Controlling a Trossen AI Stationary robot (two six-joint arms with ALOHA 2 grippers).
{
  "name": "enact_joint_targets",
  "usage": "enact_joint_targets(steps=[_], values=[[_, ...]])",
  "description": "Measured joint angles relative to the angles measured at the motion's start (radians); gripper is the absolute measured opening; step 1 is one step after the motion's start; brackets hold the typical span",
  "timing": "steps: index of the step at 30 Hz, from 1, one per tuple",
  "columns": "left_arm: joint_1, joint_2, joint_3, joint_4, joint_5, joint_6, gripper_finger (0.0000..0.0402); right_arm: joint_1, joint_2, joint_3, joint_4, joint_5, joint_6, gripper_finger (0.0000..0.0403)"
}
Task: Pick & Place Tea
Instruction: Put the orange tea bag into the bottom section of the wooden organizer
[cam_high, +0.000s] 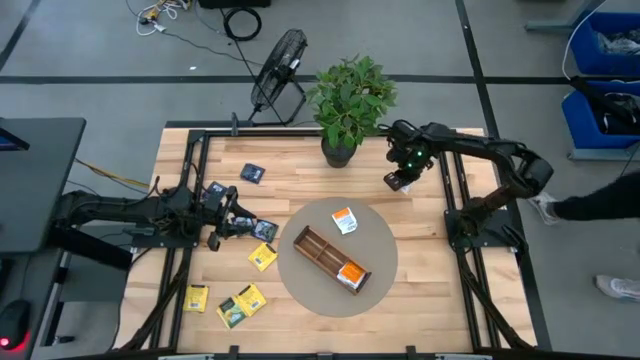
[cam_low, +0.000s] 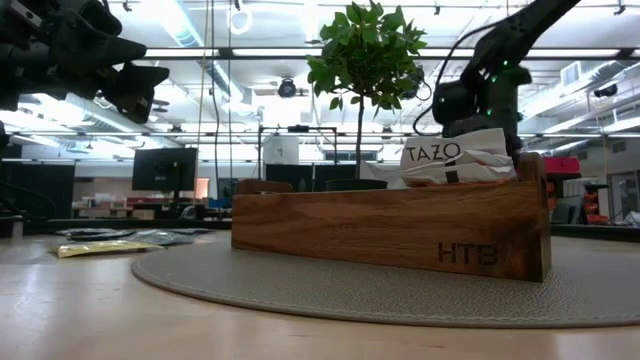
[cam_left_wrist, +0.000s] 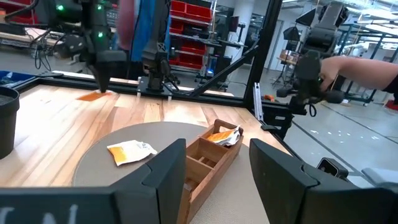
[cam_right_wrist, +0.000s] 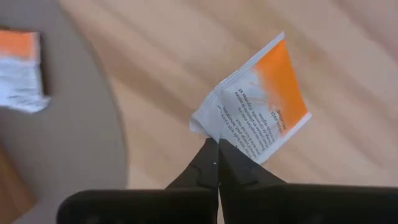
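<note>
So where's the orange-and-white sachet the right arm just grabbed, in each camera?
High view: orange-and-white sachet under the right gripper, right of the potted plant.
Low view: not made out; the tray blocks that spot.
Left wrist view: orange patch on the far wood.
Right wrist view: centre, corner pinched by the shut fingers.
Shared landmark: round grey mat.

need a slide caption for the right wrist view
Right gripper, jaws shut, pinches an orange-and-white tea sachet by its corner above the wooden table.
</note>
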Motion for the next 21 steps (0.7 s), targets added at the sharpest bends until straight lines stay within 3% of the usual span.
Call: enact_joint_targets(steps=[8,21], values=[[0.000,0.000,0.000,0.000,-0.041,0.020,0.0183,0.098,-0.069,0.002,-0.013,-0.108,0.060,0.0000],[0.000,0.000,0.000,0.002,-0.080,0.075,0.0183,0.296,-0.072,0.003,0.053,-0.264,0.182,0.0000]])
